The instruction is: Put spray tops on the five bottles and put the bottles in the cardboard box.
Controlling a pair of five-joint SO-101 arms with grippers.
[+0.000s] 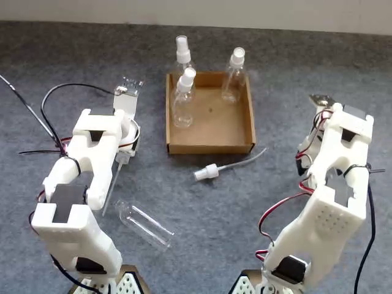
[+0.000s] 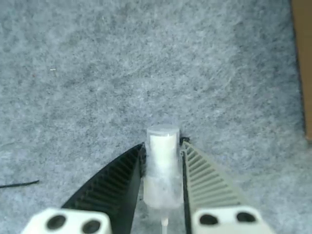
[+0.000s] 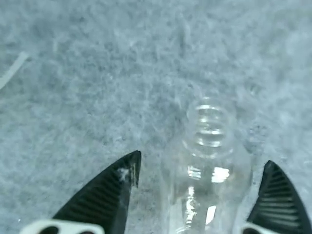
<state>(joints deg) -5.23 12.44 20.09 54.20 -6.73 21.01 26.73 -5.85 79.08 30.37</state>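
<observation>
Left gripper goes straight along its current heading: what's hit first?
Probably just the grey carpet, with the spray top it holds leading. The cardboard box sits off to one side.

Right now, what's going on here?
The left claw is shut on a spray top. The right claw is open around an uncapped bottle. Two capped bottles stand in the box, a third at its far edge. Another bare bottle and a loose top lie on the table.
</observation>
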